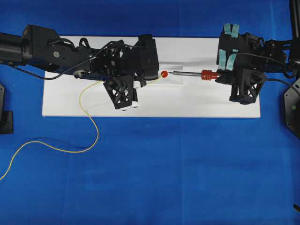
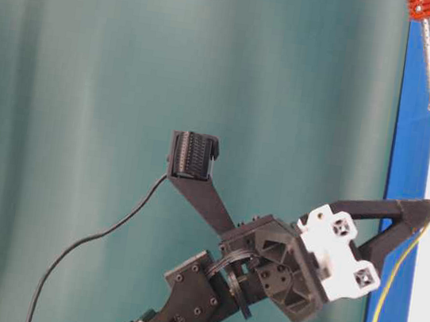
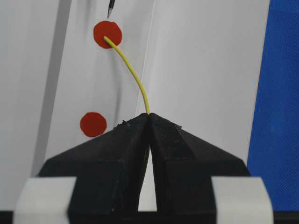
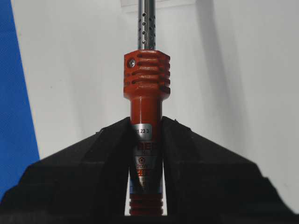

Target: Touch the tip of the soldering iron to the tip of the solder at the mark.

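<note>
My left gripper (image 3: 149, 115) is shut on the solder (image 3: 133, 74), a thin yellow wire. It curves out from the fingertips, and its free end rests on a red round mark (image 3: 107, 34). The soldering iron (image 4: 146, 79) has its red-orange handle clamped in my shut right gripper (image 4: 146, 125), with the perforated silver shaft pointing away. Its dark tip (image 3: 110, 8) hangs just short of the mark, a small gap away from the solder's end. From overhead, the iron (image 1: 187, 73) lies level and points left at the mark (image 1: 164, 74), with the left gripper (image 1: 140, 86) on the other side.
Both grippers work over a white board (image 1: 93, 101) lying on blue cloth. A second red dot (image 3: 93, 124) sits nearer the left fingers. The slack solder (image 1: 89, 122) loops off the board's front edge and trails left. Black cords run along both arms.
</note>
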Robot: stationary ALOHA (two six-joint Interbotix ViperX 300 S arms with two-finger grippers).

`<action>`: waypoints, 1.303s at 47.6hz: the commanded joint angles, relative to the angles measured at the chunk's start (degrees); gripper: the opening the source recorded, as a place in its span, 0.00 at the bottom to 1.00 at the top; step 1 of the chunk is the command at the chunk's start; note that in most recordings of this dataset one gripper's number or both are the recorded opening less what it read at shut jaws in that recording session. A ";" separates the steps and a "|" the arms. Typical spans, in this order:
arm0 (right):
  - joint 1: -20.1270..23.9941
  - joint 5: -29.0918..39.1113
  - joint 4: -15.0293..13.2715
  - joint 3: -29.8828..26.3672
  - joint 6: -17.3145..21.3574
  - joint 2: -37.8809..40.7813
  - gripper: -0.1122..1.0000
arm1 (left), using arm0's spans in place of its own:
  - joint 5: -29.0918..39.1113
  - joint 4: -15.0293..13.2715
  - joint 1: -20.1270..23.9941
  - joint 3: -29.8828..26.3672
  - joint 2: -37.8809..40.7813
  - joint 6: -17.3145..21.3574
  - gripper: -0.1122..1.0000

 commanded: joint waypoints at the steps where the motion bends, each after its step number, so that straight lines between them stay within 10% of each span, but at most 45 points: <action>1: 0.00 -0.44 0.00 -0.44 0.09 0.00 0.16 | -0.35 0.09 0.09 -0.62 -0.88 -0.09 0.12; 62: 0.00 0.00 0.00 -3.43 0.35 6.06 0.16 | -0.09 0.09 -0.18 -0.79 -0.88 -0.53 0.12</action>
